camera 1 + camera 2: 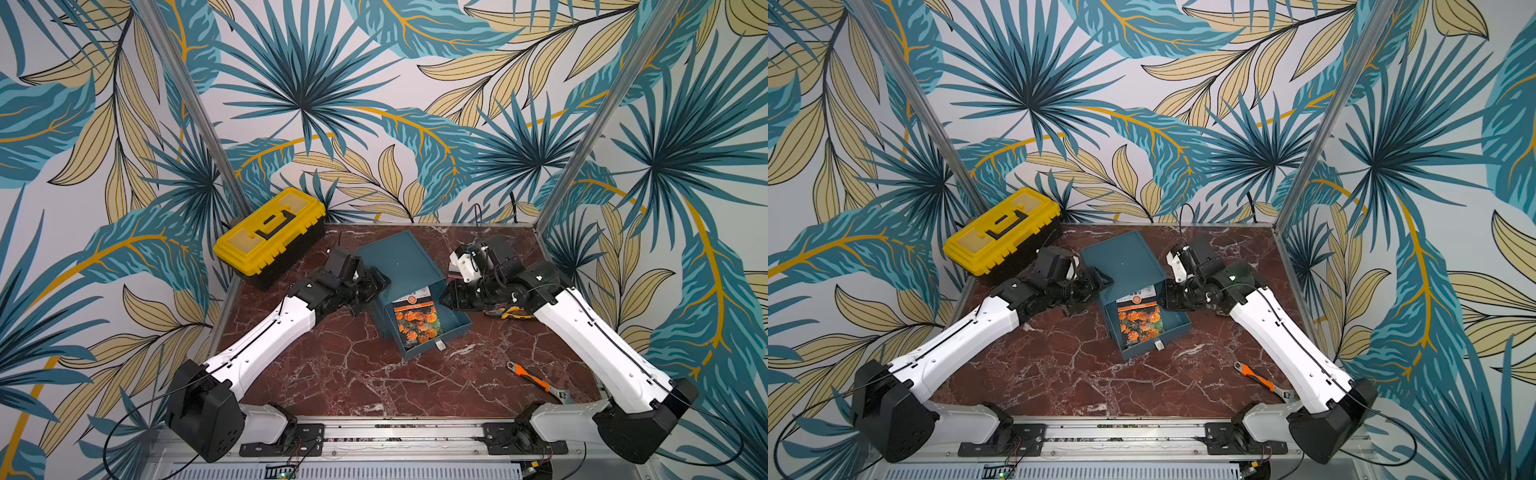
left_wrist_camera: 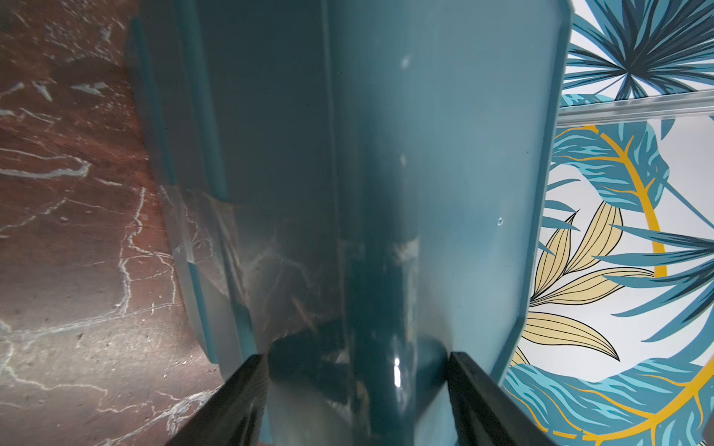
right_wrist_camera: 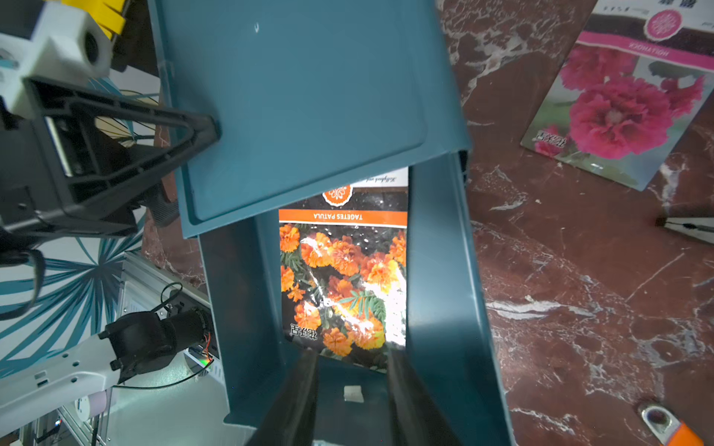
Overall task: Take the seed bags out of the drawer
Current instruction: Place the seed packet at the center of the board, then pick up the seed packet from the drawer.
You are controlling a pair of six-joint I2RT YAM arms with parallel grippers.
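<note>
Two flat, glossy rectangular seed bags were in sight. One orange-flowered seed bag (image 1: 417,322) lay straight ahead of the right gripper (image 3: 349,353), and one pink-flowered seed bag (image 3: 618,112) lay off to that gripper's side. One teal plastic drawer box (image 1: 395,259) stood between the right gripper and the left gripper (image 2: 355,357), with one open teal drawer (image 3: 440,270). One yellow plastic toolbox (image 1: 268,230) sat behind the left gripper. One orange-handled metal wrench (image 1: 536,380) lay near the front edge of the table, and one pair of yellow-handled pliers (image 1: 513,312) lay to the right of the right gripper, beside its arm. There were two grippers in all.
</note>
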